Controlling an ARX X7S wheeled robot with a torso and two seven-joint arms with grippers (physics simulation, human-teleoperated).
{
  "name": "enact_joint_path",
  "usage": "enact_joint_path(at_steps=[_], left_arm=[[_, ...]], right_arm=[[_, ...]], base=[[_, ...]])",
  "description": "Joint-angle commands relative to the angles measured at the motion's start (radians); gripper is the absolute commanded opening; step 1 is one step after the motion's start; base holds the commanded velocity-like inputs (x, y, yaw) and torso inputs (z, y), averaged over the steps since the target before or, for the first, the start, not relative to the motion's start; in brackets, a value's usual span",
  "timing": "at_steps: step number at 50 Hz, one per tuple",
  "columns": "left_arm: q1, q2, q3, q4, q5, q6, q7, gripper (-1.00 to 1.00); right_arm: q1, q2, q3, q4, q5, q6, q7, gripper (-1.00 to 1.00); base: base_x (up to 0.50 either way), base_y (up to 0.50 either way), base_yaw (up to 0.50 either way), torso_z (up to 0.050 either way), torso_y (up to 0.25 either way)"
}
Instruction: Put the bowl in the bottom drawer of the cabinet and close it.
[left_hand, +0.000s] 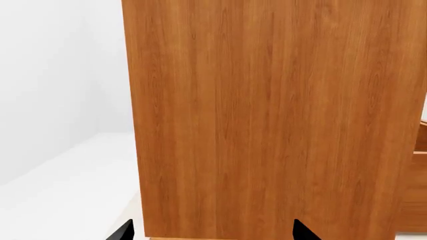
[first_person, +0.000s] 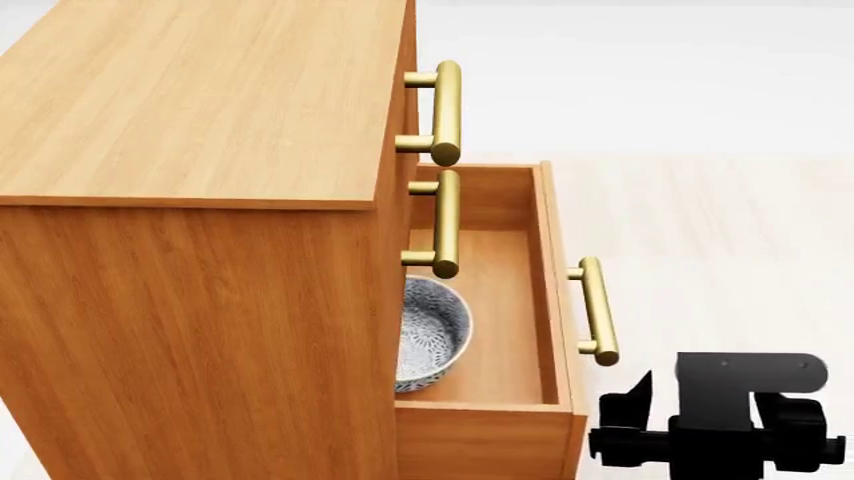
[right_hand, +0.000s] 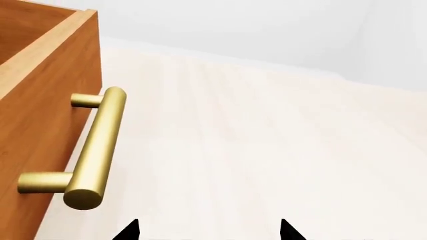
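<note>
Pale wood-grain floor (first_person: 721, 230) runs back to plain white walls. On it, the bowl (first_person: 433, 333) sits inside the pulled-out bottom drawer (first_person: 550, 300), at the drawer's inner end and partly under the cabinet (first_person: 200, 200). One bowl, one cabinet, three drawers and three brass handles: two on the shut drawers above, one handle (right_hand: 93, 150) on the open drawer's front. Right gripper (right_hand: 210, 232) hangs just beside that handle, jaws spread and holding nothing. Left gripper (left_hand: 213, 232) faces the cabinet's side panel, jaws likewise released.
</note>
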Motion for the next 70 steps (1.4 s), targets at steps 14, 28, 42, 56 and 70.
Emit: enact_joint_path(at_steps=[14,28,42,56,70], left_arm=[[-0.005,0.000,0.003,-0.009,-0.004,0.008,0.001,1.00],[-0.002,-0.004,0.003,-0.003,-0.006,0.007,-0.001,1.00],[-0.004,-0.002,0.006,-0.006,-0.004,0.008,-0.003,1.00],[0.000,-0.007,0.005,0.001,-0.006,0.007,-0.005,1.00],[-0.004,-0.006,0.006,-0.007,-0.012,0.014,-0.002,1.00]], right_arm=[[-0.006,-0.035,-0.024,-0.058,0.027,0.038,0.013,1.00],[-0.023,-0.054,-0.042,-0.104,0.028,0.062,0.027,1.00],[-0.044,-0.058,-0.065,-0.134,0.027,0.066,0.028,1.00],[-0.057,-0.070,-0.083,-0.164,0.027,0.076,0.045,1.00],[-0.064,-0.076,-0.100,-0.201,0.034,0.099,0.048,1.00]], base=[[0.00,0.00,0.00,0.000,0.000],[0.00,0.00,0.00,0.000,0.000],[0.00,0.00,0.00,0.000,0.001],[0.00,0.00,0.00,0.000,0.000],[0.00,0.00,0.00,0.000,0.000]])
